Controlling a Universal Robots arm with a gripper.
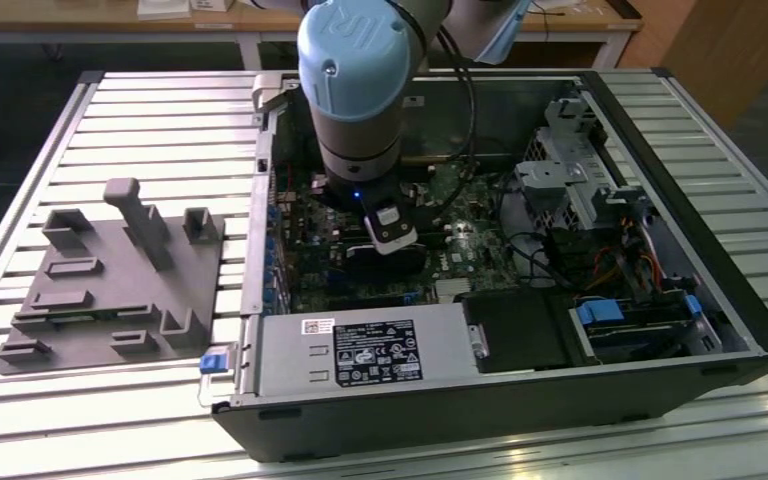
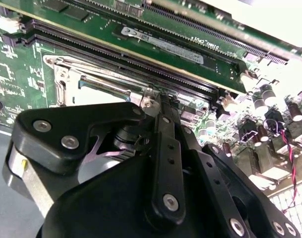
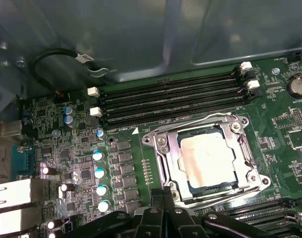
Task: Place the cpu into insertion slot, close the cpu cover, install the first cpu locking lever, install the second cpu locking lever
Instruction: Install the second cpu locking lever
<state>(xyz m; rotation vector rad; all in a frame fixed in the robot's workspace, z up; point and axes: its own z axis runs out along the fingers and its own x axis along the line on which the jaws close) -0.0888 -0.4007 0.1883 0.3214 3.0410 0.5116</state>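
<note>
Jaws are shut: the gripper (image 3: 163, 201) shows in both wrist views as black linkage bars running close together toward a point at the near edge of the socket, with the tips not clearly seen and nothing visibly held.

Gripper sits low inside the open computer case (image 1: 704, 300), directly over the green motherboard (image 3: 76, 163). In the exterior view the arm (image 1: 357, 90) comes straight down into the case, blocking the socket area.

First wrist view: cpu (image 3: 209, 157) lies flat and square in the insertion slot (image 3: 188, 144), pale metal face up. Cpu cover (image 3: 166, 158) is down around the chip, its silvery frame bordering all four sides. Long black memory slots (image 3: 170, 99) run just beyond the socket.

Grey fixture plate (image 1: 111, 290) rests on the slatted tabletop (image 1: 157, 110), to the exterior view's left of the case.
</note>
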